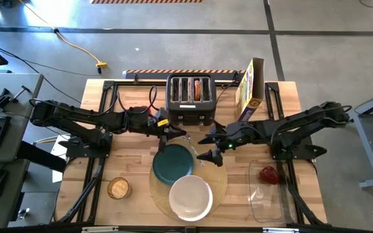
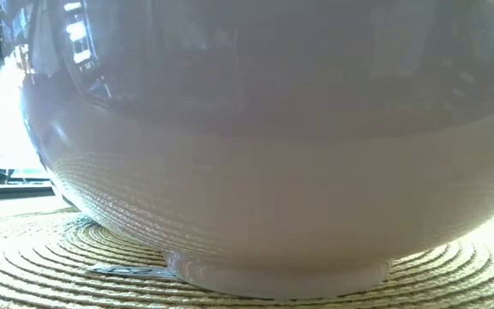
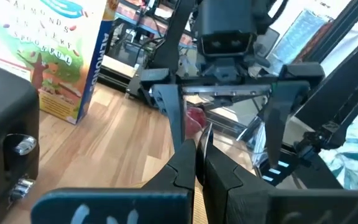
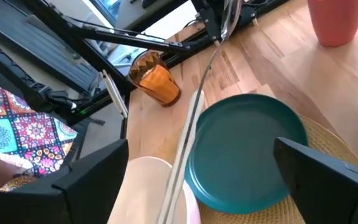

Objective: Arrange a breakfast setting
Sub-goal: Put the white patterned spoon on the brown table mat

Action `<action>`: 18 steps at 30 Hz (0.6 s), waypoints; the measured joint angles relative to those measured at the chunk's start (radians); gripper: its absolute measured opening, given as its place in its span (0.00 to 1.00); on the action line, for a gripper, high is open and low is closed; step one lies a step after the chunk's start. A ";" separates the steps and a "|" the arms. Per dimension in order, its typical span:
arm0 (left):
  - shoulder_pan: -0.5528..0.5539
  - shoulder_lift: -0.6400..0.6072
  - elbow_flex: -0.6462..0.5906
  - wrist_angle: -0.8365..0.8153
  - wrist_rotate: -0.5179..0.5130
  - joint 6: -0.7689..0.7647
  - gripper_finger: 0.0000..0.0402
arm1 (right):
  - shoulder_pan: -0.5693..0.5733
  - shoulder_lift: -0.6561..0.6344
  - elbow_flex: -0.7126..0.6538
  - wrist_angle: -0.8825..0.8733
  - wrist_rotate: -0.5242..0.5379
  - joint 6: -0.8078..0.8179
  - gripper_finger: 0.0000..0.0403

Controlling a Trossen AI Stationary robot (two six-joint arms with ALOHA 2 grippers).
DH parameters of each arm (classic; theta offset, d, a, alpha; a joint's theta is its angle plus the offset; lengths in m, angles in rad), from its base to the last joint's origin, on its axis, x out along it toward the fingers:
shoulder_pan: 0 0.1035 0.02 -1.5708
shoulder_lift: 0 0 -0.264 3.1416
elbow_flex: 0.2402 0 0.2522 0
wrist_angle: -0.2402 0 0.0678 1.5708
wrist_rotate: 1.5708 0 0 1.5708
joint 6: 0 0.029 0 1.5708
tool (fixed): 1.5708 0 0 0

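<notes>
The low view is almost wholly blocked by the bowl (image 2: pixel 264 146), a white one on a foot, sitting on the woven mat (image 2: pixel 41 266); neither arm shows there. From above, the spoon (image 1: pixel 185 136) is thin and hard to make out. The red item (image 1: pixel 269 173) lies in a clear tray (image 1: pixel 264 194), in front of the right gripper (image 1: pixel 211 147) and to its right.

The left gripper (image 3: pixel 199 163) is pressed together on the spoon's (image 3: pixel 207 134) bowl end; the handle points out toward the right gripper (image 3: pixel 229 118). That one faces it with fingers spread wide on either side of the spoon, not touching it.

Below both grippers lies the teal plate (image 1: pixel 172 163), round, bare, almost wholly on the tan mat (image 1: pixel 217 181). The bowl (image 1: pixel 190 197) stands beyond it on the mat, touching the plate's rim.

One plate, one bowl, one mat, one spoon, one red item, one red cup. One toaster (image 1: pixel 190 99) is behind the left gripper (image 1: pixel 165 133), with a cereal box (image 1: pixel 250 87) beside it.
</notes>
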 joint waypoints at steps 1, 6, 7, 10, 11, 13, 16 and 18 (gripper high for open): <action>0.000 0.000 0.000 0.000 0.000 -0.006 0.00 | 0.000 0.010 0.008 -0.001 -0.001 -0.009 0.93; 0.000 0.000 0.000 -0.004 0.000 -0.017 0.00 | 0.000 0.060 0.054 0.000 -0.003 -0.028 0.87; 0.000 0.000 0.000 -0.005 0.000 -0.018 0.00 | 0.000 0.071 0.062 -0.001 -0.002 -0.030 0.86; 0.000 0.000 0.000 -0.008 -0.003 -0.018 0.00 | 0.000 0.097 0.087 0.002 -0.001 -0.030 0.84; 0.000 0.000 0.000 -0.009 -0.003 -0.018 0.00 | 0.000 0.101 0.092 0.000 0.001 -0.030 0.83; 0.000 0.000 0.000 -0.010 -0.003 -0.018 0.00 | 0.000 0.113 0.103 -0.002 0.004 -0.030 0.81; 0.000 0.000 0.000 -0.019 -0.003 -0.018 0.00 | 0.000 0.115 0.108 -0.009 0.005 -0.030 0.78; 0.000 0.000 0.000 -0.032 -0.003 -0.018 0.00 | 0.000 0.114 0.109 -0.013 0.005 -0.030 0.76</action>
